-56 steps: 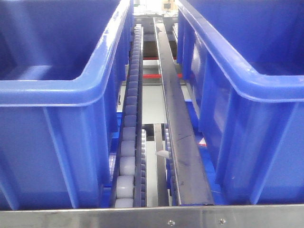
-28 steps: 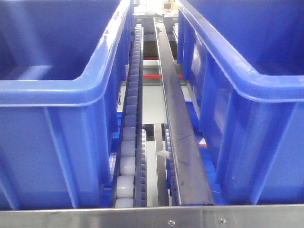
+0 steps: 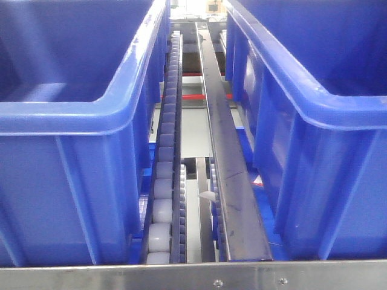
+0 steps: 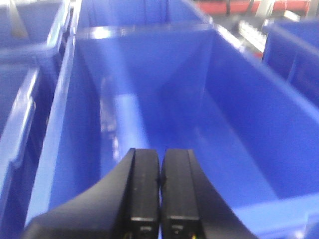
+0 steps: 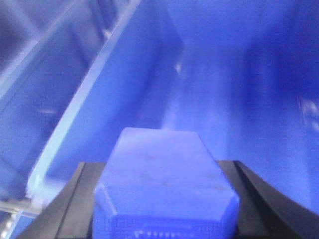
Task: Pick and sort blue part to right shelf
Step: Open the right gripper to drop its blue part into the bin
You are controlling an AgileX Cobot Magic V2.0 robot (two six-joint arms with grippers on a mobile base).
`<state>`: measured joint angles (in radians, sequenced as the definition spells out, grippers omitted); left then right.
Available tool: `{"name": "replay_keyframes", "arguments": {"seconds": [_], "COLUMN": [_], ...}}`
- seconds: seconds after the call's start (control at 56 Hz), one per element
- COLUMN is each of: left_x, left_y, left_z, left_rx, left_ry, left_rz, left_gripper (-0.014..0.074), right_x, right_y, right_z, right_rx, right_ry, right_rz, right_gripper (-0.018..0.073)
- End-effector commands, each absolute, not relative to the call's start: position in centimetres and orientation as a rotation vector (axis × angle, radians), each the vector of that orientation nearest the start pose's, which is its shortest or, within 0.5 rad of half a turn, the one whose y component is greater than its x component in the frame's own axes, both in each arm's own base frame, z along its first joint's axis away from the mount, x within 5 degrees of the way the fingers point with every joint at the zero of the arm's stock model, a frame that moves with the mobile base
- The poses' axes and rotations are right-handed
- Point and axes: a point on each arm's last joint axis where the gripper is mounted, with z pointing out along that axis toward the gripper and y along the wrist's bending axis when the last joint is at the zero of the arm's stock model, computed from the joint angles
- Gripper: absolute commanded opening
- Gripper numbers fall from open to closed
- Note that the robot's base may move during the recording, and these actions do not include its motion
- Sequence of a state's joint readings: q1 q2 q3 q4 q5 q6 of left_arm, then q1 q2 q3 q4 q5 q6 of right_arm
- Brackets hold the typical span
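In the right wrist view my right gripper (image 5: 162,174) is shut on the blue part (image 5: 162,179), a faceted blue block between the two black fingers (image 5: 75,199). It hangs over the inside of a deep blue bin (image 5: 239,89). In the left wrist view my left gripper (image 4: 160,164) is shut and empty, its two black fingers pressed together above another blue bin (image 4: 164,114) that shows nothing inside. Neither gripper shows in the front view.
The front view shows two large blue bins, left (image 3: 72,115) and right (image 3: 314,103), on a flow rack. Between them run a roller track (image 3: 164,157) and a dark metal rail (image 3: 227,157). A metal bar (image 3: 193,275) crosses the front edge.
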<state>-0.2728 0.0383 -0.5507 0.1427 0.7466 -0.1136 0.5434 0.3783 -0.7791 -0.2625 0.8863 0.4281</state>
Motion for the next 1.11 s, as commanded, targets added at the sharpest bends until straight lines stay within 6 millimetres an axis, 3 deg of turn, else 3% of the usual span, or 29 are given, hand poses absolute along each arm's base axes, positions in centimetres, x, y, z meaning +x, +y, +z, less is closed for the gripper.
{"name": "replay_keyframes", "arguments": {"seconds": [0.0,0.178,0.357,0.5,0.678,0.803,1.089], "left_x": [0.5,0.5,0.5,0.5,0.5,0.5,0.5], "left_y": [0.7,0.7,0.7,0.7,0.7,0.7,0.7], "left_z": [33.2,33.3,33.3,33.2,33.2,33.2,33.2], "left_rx": [0.146,0.146,0.146,0.146,0.146,0.146,0.146], "left_ry": [1.630,1.626,1.626,1.630,1.632,1.632,1.632], "left_rz": [-0.142,-0.143,-0.143,-0.142,-0.142,-0.142,-0.142], "left_gripper": [0.0123,0.0123,0.0123,0.0123,0.0123,0.0123,0.0123], "right_x": [7.5,13.0,18.6,22.6,27.0,29.6,34.4], "right_y": [1.7,4.0,5.9,5.5,1.6,0.0,-0.3], "right_z": [39.5,41.3,41.0,38.9,36.1,34.0,28.0], "right_rx": [-0.106,-0.104,-0.108,-0.136,-0.126,-0.104,-0.090], "right_ry": [1.954,2.119,2.260,2.375,2.427,2.456,2.533], "right_rz": [0.268,0.067,-0.054,-0.007,0.023,0.010,0.007], "right_gripper": [0.0256,0.0256,0.0258,0.0258,0.0258,0.0258,0.0258]}}
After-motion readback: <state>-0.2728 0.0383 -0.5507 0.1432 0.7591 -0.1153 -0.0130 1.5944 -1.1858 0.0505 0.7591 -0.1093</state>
